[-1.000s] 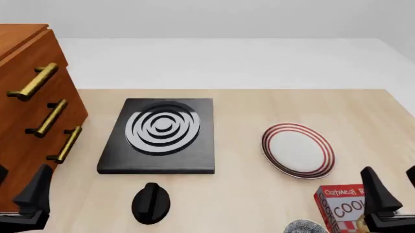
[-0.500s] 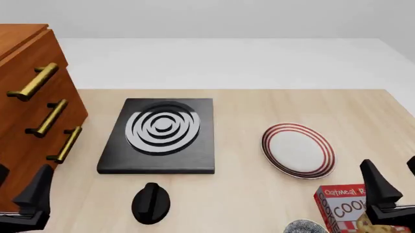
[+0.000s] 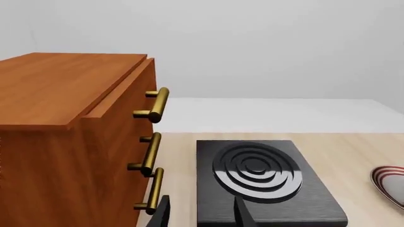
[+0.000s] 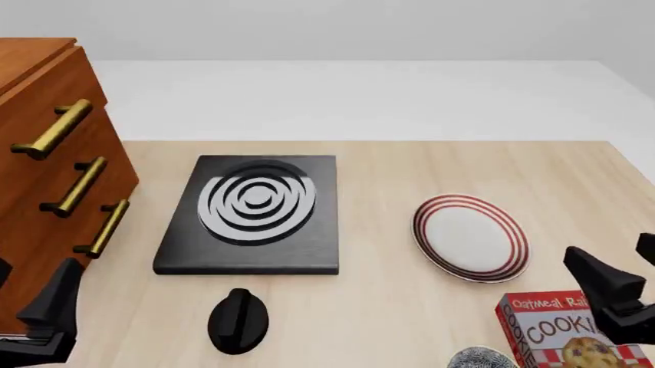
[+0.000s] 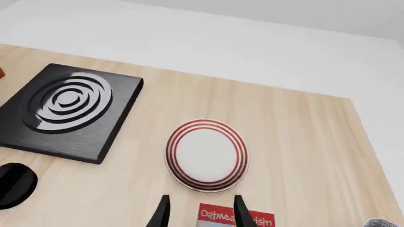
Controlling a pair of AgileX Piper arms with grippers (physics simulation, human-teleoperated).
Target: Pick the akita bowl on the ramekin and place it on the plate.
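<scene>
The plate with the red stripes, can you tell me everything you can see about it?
The plate is round and white, with thin red rings around its rim, and it looks smooth and glossy. It is empty and lies flat on the pale wooden table, right of the black burner and just beyond the cookie box. Nothing touches it except the table. The right gripper hangs in front of it, not touching.
</scene>
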